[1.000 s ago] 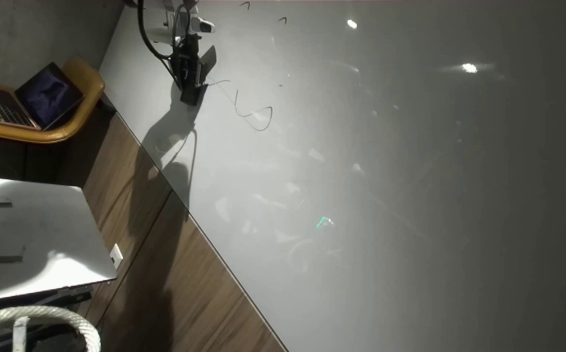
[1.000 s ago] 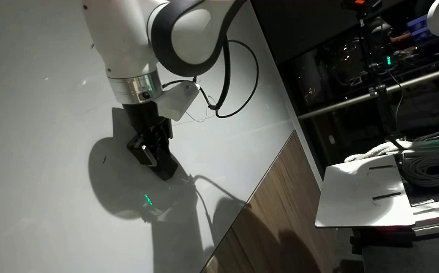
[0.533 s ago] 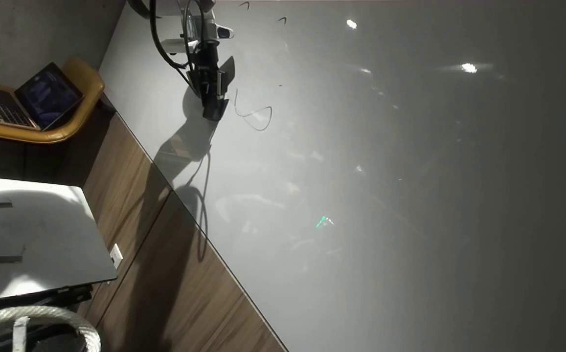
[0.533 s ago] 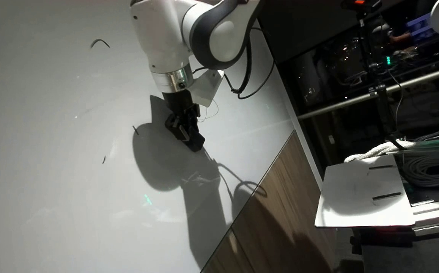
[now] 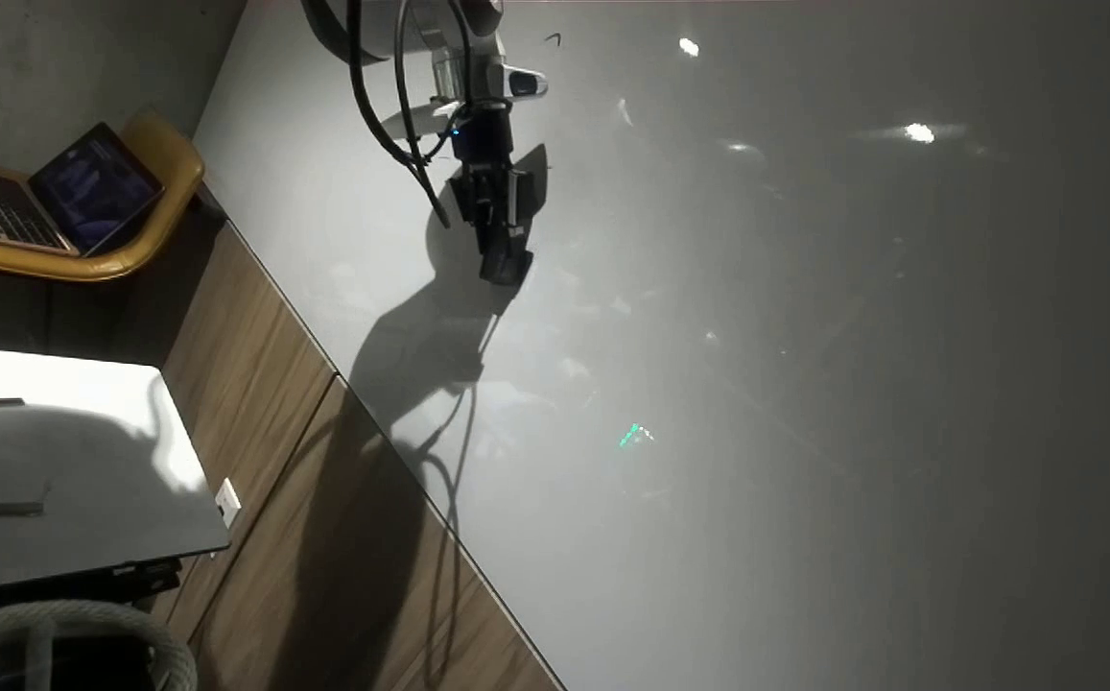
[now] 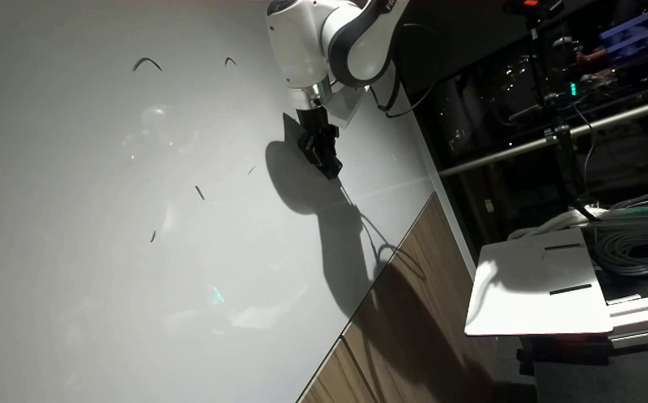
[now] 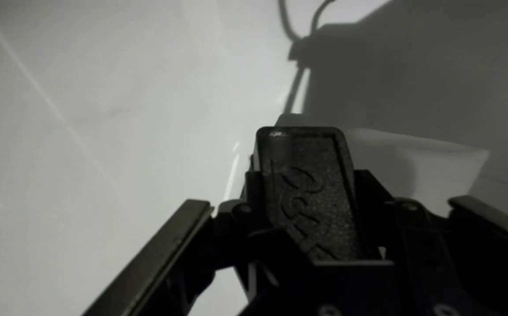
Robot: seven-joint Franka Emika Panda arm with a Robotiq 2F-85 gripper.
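Claw: I have my claw point(image 7: 310, 193) pinching the black eraser point(image 7: 319, 224) across its width, the embossed lettering turned toward my wrist view.
Eraser: its far end juts out past my grip, close to the whiteboard point(image 6: 66, 291); whether it touches that surface I cannot tell.
Place on the board: I hold it in from the edge that borders the wood panels point(image 5: 257, 365), nearer than the pen marks to the corner where that edge meets the side edge.
Pen marks: a dark arc point(image 6: 144, 59) and a short dash point(image 6: 199, 192), both well apart from me.
Shadow: my arm's point(image 6: 295, 45) shadow point(image 6: 340, 240) falls on the board, crosses its wood-side edge and runs onto the panels.
Cables: black cables point(image 5: 356, 67) loop beside my arm.
Beyond the edges: an open laptop point(image 5: 97, 192) rests on an orange-brown chair point(image 5: 178, 168); a pale flat plate point(image 6: 542, 313), seen in both exterior views, has a rope point(image 5: 84, 612) near it.
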